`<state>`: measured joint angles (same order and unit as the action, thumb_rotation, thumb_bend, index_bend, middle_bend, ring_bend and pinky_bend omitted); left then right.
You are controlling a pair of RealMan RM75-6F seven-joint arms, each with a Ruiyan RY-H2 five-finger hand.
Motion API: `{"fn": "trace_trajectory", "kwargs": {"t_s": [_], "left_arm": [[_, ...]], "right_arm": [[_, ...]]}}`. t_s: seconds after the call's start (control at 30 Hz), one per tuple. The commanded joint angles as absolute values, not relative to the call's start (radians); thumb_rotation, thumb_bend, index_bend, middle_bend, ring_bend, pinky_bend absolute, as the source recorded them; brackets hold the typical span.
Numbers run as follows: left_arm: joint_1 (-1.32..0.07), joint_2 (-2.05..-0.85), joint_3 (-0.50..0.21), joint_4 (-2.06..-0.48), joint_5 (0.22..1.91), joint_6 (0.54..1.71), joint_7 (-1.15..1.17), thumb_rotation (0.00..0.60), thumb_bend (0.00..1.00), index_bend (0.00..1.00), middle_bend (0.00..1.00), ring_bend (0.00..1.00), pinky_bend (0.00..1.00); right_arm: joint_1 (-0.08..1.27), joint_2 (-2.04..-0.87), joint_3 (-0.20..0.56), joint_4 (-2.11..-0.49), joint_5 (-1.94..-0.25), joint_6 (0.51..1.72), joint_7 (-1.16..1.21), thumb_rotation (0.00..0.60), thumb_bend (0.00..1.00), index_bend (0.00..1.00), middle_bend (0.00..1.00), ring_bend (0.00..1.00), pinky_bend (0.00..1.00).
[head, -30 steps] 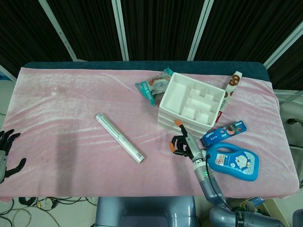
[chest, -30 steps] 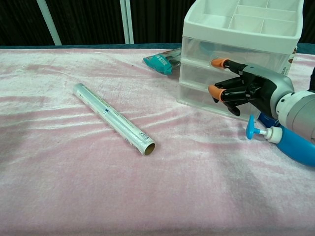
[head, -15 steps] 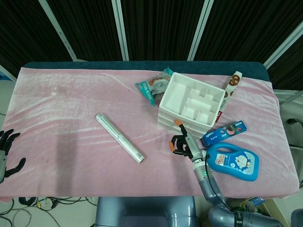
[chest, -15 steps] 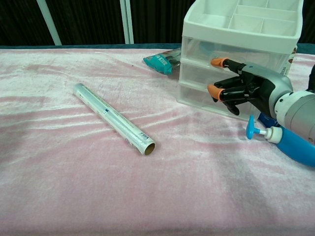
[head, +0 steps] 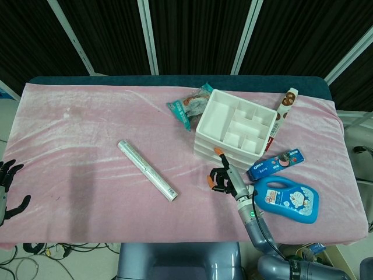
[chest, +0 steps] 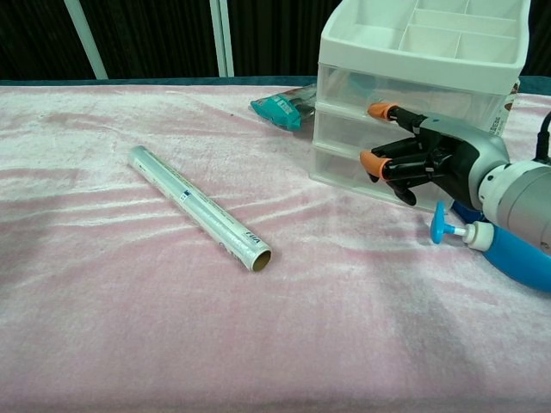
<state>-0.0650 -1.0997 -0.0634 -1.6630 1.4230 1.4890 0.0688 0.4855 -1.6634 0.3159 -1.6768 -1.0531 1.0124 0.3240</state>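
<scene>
Right hand (chest: 422,155): fingers apart, holding nothing, at the front of the drawer box (head: 235,129) | box: right of centre on the pink cloth (head: 87,146) | left hand (head: 7,185): off the cloth's left edge, empty | advice: approach squarely, avoid the blue bottle (chest: 508,249) beside it.

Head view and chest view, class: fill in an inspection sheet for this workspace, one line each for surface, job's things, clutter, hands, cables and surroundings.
Surface: table under a wrinkled pink velvet cloth.
Job's things: white plastic drawer organiser with open top compartments, its drawer fronts facing the right hand; blue pump bottle with a cartoon label beside that hand.
Clutter: silver foil roll; teal snack packet; blue biscuit box; narrow brown-and-white snack pack.
Hands: right hand close to the organiser front, holding nothing, contact unclear; left hand off the table's left edge, fingers apart.
Cables: tangle on the floor.
Surroundings: dark slatted wall with white bars.
</scene>
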Motion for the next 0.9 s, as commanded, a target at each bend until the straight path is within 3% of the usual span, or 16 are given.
{"fn": "trace_trajectory", "kwargs": {"t_s": [0.03, 0.9], "left_arm": [[-0.065, -1.099, -0.063, -1.663, 1.423, 1.49, 0.068, 0.6, 0.3, 0.16, 0.09, 0.02, 0.01], [-0.062, -1.098, -0.065, -1.668, 1.417, 1.49, 0.072, 0.6, 0.3, 0.16, 0.09, 0.02, 0.01]], "right_arm": [[0.486, -1.663, 0.314, -1.674, -1.057, 1.014, 0.321, 0.6, 0.42, 0.0, 0.69, 0.79, 0.8], [0.488, -1.643, 0.298, -1.697, -1.087, 0.983, 0.359, 0.6, 0.42, 0.0, 0.69, 0.79, 0.8]]}}
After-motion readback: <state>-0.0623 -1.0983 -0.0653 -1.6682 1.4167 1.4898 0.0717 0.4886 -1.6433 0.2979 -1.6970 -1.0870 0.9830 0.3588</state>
